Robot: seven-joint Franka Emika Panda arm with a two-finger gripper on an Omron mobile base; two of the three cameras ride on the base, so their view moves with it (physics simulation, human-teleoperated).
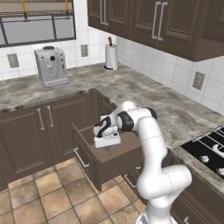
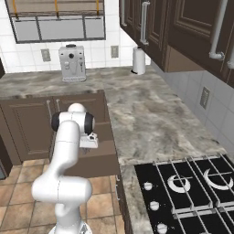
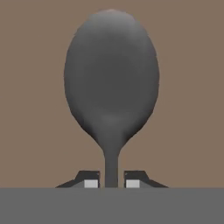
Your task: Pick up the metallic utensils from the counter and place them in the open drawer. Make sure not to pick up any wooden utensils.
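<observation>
The dark grey spoon [image 3: 111, 83] hangs bowl-forward from the end effector [image 3: 111, 183], its slim neck running down between the two dark finger tips, against a plain brown surface that I judge to be the floor of the open drawer [image 1: 114, 161]. A narrow sliver of brown shows on each side of the neck, between it and the pale pads [image 3: 91, 183], so whether the tips are clamped on the spoon or have just let go I cannot tell.

In the left base view the end effector [image 1: 107, 141] sits low over the open drawer, pointing down into its box, well inside the front panel with the silver bar handle [image 1: 81, 158]. In the right base view the hand [image 2: 88, 141] hangs over the same drawer, just beside the edge of the marbled desk [image 2: 151, 119].

The step in hand looks like the release of the spoon into the drawer. To do it well, the fingers should part fully while the hand stays low, so the spoon drops a short way and lies flat on the drawer floor rather than bouncing or leaning on a wall. The hand should then lift straight up, clear of the handle end, before swinging back toward the desk, so the tips do not drag the spoon out or knock the drawer's rim. How far the bowl sits above the drawer floor cannot be read here.
</observation>
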